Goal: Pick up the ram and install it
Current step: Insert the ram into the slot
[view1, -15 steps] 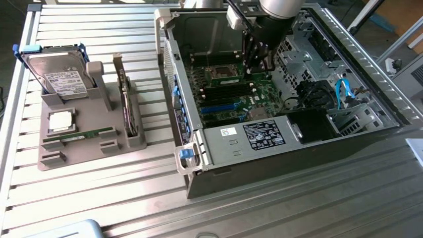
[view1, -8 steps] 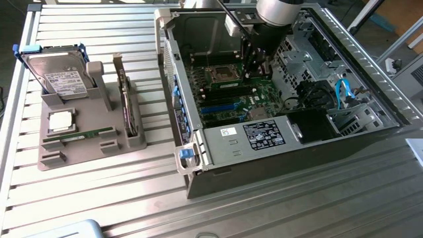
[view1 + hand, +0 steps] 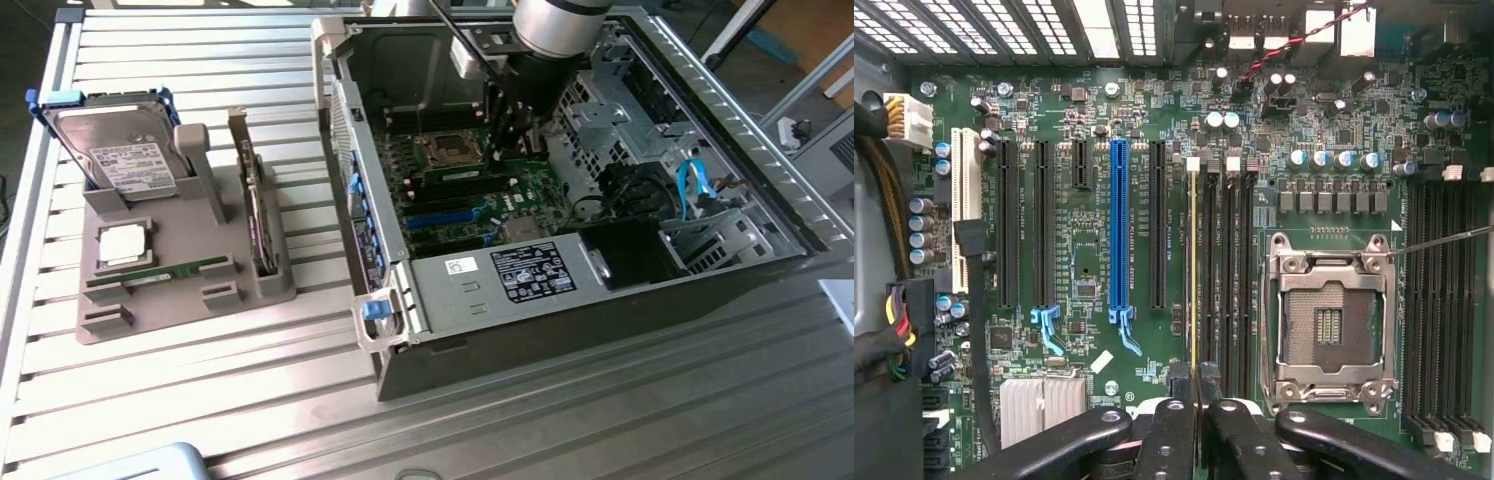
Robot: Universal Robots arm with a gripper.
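Ribbed metal table holds an open grey computer case; the claw clamps the thin green ram stick edge-on beneath itself, aligned for the black memory slots.

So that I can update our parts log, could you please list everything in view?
computer case: one, grey, open, on the table
motherboard: one, green, inside the case
ram: one, greenish, edge-on above the motherboard slots
processor socket: one, silver, near those slots
holder: one, grey, exterior view's left
hard drive: one, silver, upright in the holder
expansion card: one, dark, upright in the holder
processor chip: one, silver, flat on the holder
second green stick: one, green, lying in the holder
gripper: one, black, jaws shut on the ram
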